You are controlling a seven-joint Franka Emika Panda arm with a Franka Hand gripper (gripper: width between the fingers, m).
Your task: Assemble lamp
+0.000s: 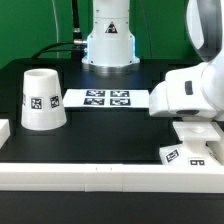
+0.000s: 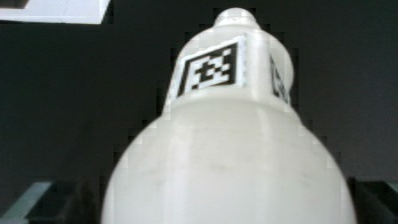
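Your arm (image 1: 188,92) hangs over the desk (image 1: 110,135), to the exterior view's right of the marker board (image 1: 106,98), which shows 4 tags. Under the arm, and nearer the camera than the marker board, sits the lamp base (image 1: 192,135). It is low and sloped, with 2 tags on its near faces. From this side the arm hides the bulb.

In the wrist view the bulb (image 2: 222,150) fills most of the picture. Its wide end is close to the lens, its narrow tip points away, and 2 tags sit on its neck. The pincer (image 2: 199,208) shows only as dark blurred shapes on either side of that wide end, so you cannot tell whether it grips the bulb or stands clear of it.

The shade (image 1: 42,98) stands just beside the marker board on the exterior view's left, narrow end up, with 2 tags facing the camera. A long white rail (image 1: 100,176) runs along the desk edge on the camera side of the marker board.
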